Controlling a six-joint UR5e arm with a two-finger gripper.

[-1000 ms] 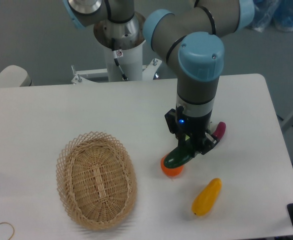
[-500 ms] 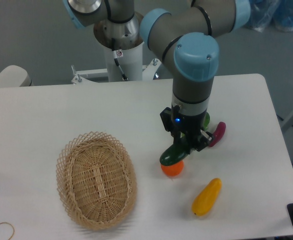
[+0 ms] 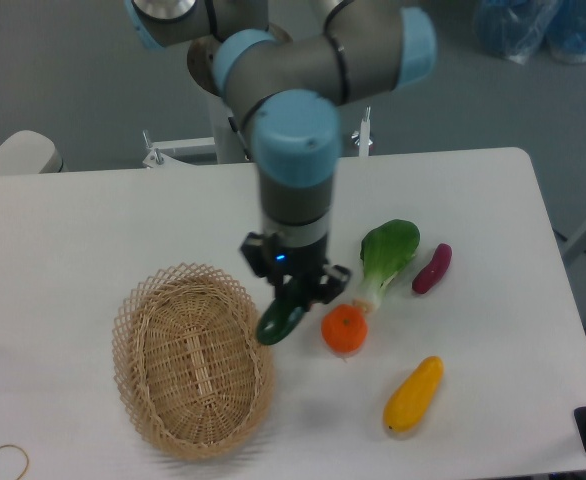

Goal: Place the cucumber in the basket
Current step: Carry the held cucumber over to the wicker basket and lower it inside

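Note:
The dark green glossy cucumber (image 3: 279, 321) hangs tilted in the air, held by my gripper (image 3: 292, 293), which is shut on its upper end. Its lower end hovers just over the right rim of the tan wicker basket (image 3: 192, 358). The basket lies on the table at the lower left with nothing inside it. My arm comes down from the top of the camera view and hides the upper part of the cucumber.
An orange round fruit (image 3: 344, 329) lies just right of the cucumber. A bok choy (image 3: 385, 255), a purple vegetable (image 3: 432, 268) and a yellow elongated vegetable (image 3: 413, 393) lie further right. A thin hook-shaped wire (image 3: 15, 455) sits at the bottom left.
My arm has swung left with the cucumber, from above the orange fruit to the basket's right rim. The bok choy, hidden before, now shows.

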